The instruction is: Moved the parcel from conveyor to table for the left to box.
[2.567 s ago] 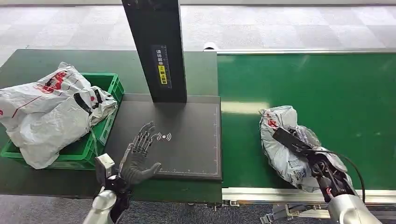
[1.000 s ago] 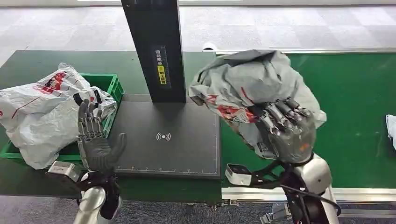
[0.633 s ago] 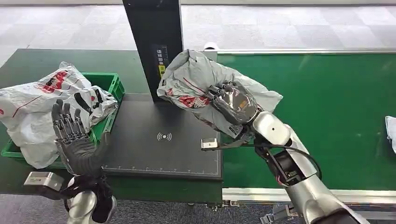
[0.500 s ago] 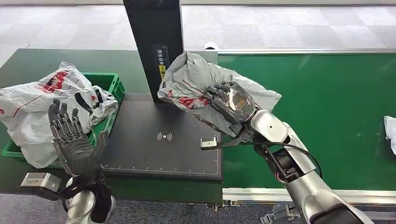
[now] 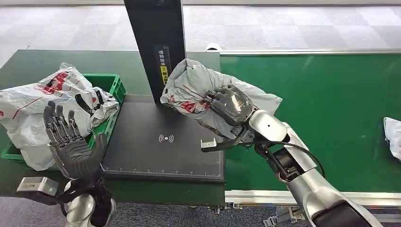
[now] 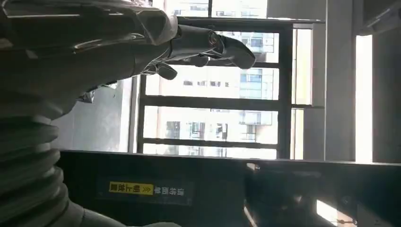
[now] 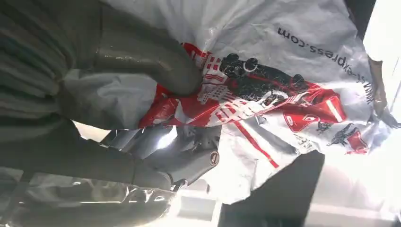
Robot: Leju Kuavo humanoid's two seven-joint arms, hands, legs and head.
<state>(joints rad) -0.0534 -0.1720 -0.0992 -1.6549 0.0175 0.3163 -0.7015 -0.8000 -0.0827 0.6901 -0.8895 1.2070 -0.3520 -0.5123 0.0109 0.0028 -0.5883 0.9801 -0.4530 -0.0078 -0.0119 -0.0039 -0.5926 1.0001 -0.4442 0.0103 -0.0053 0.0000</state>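
Note:
A grey plastic-wrapped parcel (image 5: 194, 87) with red print hangs above the far right part of the dark scanner pad (image 5: 161, 156), close to the black post (image 5: 158, 47). My right hand (image 5: 231, 105) grips it from the conveyor side; the right wrist view shows the thumb pressed into the parcel's (image 7: 283, 80) printed skin. My left hand (image 5: 71, 142) stands raised and open, palm facing the head camera, at the near left of the table beside the green box (image 5: 111, 90). In the left wrist view the left hand (image 6: 142, 42) holds nothing.
The green box holds a large white parcel (image 5: 42, 109) with red print that spills over its rim. The green conveyor belt (image 5: 331, 104) lies to the right, with another white parcel (image 5: 392, 135) at its right edge.
My right hand lifted the parcel off the conveyor and carried it left over the pad, now higher than before. My left hand rose from the pad and drew back to the left.

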